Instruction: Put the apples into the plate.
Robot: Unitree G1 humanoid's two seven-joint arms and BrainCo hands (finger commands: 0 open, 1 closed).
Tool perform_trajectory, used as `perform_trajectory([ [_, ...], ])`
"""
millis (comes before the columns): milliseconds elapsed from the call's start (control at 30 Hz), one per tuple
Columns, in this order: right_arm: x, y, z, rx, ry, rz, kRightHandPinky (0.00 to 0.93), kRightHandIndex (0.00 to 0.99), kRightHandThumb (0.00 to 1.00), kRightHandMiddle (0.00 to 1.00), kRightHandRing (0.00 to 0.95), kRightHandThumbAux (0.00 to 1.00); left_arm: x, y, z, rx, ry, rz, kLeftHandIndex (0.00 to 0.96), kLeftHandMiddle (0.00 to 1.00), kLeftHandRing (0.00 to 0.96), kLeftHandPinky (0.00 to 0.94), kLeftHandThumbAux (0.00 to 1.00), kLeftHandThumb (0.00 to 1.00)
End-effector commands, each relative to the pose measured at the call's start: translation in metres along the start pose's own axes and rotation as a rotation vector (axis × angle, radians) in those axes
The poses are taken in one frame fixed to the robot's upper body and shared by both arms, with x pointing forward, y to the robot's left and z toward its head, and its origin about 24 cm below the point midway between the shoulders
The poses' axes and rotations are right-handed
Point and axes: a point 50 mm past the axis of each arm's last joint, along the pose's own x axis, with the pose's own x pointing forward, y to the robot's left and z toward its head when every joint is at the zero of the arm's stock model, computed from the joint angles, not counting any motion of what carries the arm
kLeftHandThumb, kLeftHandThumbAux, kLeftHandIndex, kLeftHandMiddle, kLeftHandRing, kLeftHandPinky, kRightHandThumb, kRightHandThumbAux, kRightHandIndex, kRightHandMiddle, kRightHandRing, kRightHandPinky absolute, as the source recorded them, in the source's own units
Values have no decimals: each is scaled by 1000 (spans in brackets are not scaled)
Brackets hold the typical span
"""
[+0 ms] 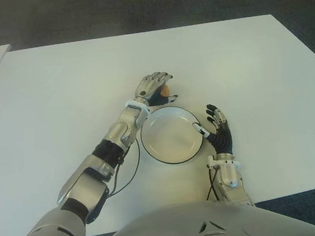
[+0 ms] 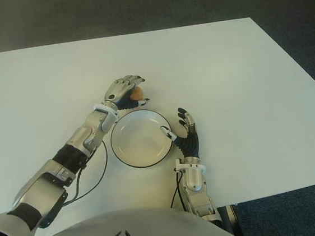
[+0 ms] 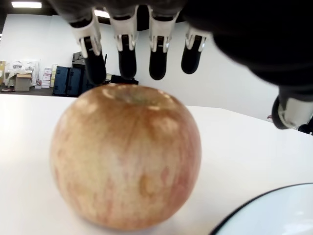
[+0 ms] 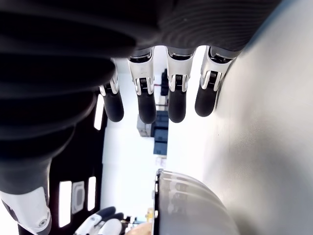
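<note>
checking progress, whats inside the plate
Nothing shows inside the plate; its whole white bowl is in view. The one apple sits on the table beyond its rim, under the left hand; right hand beside the plate.

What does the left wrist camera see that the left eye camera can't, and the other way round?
Only the left wrist view shows the apple whole, standing on the table under spread fingers not touching it, with stacked boxes far behind. Only the left eye view shows the whole plate, empty, and the right hand beside it. Both show the apple, left hand, plate rim and white table.
</note>
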Motion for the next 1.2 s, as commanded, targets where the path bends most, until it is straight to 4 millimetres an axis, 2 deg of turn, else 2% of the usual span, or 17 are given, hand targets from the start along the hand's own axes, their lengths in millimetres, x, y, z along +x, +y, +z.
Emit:
perform_trajectory([
  [33,-19,11,-27,9,183,7,164,153,428,172,147,681,1,-8,0,-3,-8,-23,132,138,142,204,328,305],
  [300,-22,12,-25,3,193,3,162,143,423,157,141,688,1,-21,-1,-13,-3,-46,118,140,150,216,345,309],
  [767,-23,12,-27,1,205,2,154,145,429,146,129,669,-1,-30,-6,-5,7,-64,111,141,144,202,356,294],
  [1200,-26,11,-28,17,199,-1,168,159,406,178,150,675,0,-39,-14,14,31,-83,108,129,135,194,370,298],
])
